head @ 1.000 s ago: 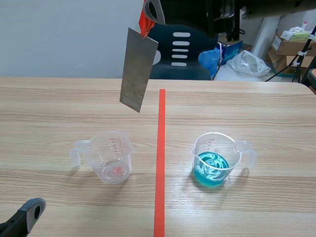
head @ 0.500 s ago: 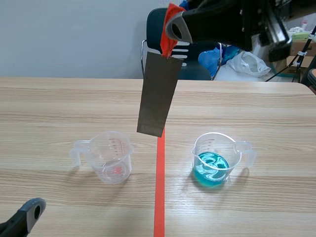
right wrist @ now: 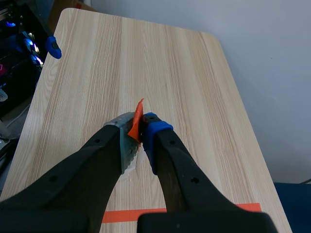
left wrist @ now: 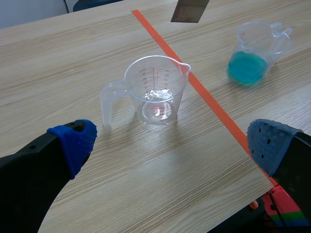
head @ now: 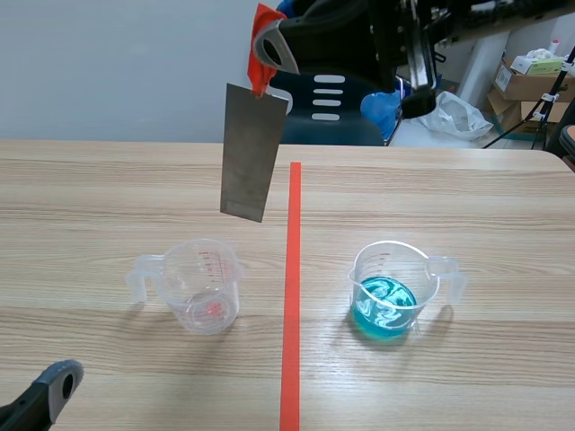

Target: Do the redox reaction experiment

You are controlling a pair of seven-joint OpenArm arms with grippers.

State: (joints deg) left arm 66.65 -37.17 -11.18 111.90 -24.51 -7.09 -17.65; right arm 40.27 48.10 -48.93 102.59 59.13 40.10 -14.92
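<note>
Right gripper: I am holding my right gripper (head: 263, 56) high over the far half of the table (head: 90, 197), with the fingers pinching hard on the orange-red tab (head: 261, 40) at the top of the metal strip (head: 252, 151).
Metal strip: it is hanging down from the tab with a slight tilt, touching nothing. Its lower edge is floating above and beyond the empty cup (head: 205, 285), on the left of the tape line (head: 291, 287).
What is changing: half a second ago the strip was hanging lower and right over the tape line, nearer the blue cup (head: 393, 289). Now it is sitting higher and back on the left, much where it was a second ago.
What that is telling me: I am judging that the dip is not yet happening. The strip is well apart from the blue liquid (head: 386, 305), so no reaction can be starting.
Next move: I am expecting to carry the strip across the tape line, steady it above the blue cup's mouth, and lower it straight down.
Risk: the strip is dangling from a small tab, so I am guessing it may sway and knock the cup's rim.
Cups: both are standing upright where they were, one on each side of the tape line.
Left gripper: my left gripper (left wrist: 173, 144) is hovering above the near edge, spread wide and gripping nothing, with the empty cup just ahead of it.
</note>
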